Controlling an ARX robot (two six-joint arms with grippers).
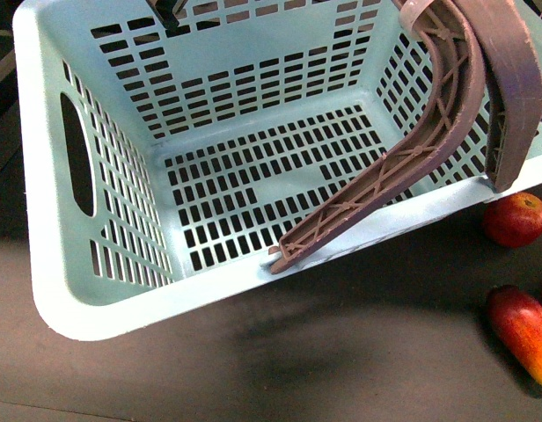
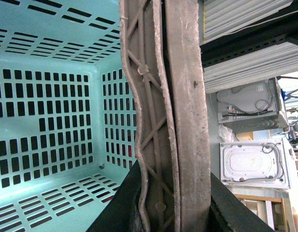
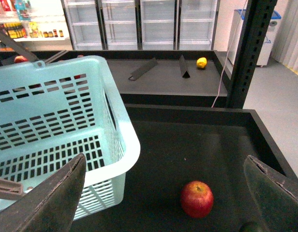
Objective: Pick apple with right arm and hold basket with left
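Observation:
The light turquoise basket (image 1: 104,308) fills most of the front view and is empty; it also shows in the right wrist view (image 3: 115,121). Its brownish-mauve handles (image 1: 447,114) rise at the right. My left gripper (image 2: 171,212) is shut on the handles (image 2: 168,106), its dark fingers pressing both sides. The small red apple (image 1: 516,219) lies on the dark surface just right of the basket. In the right wrist view the apple (image 3: 197,198) lies between my open right gripper's (image 3: 163,193) fingers (image 3: 57,198), somewhat ahead of them, untouched.
A longer red-and-yellow fruit (image 1: 524,332) lies in front of the apple at the right edge. The dark tray has a raised rim (image 3: 265,130). A black post (image 3: 245,53) stands beyond it. A yellow fruit (image 3: 201,62) lies on a farther shelf.

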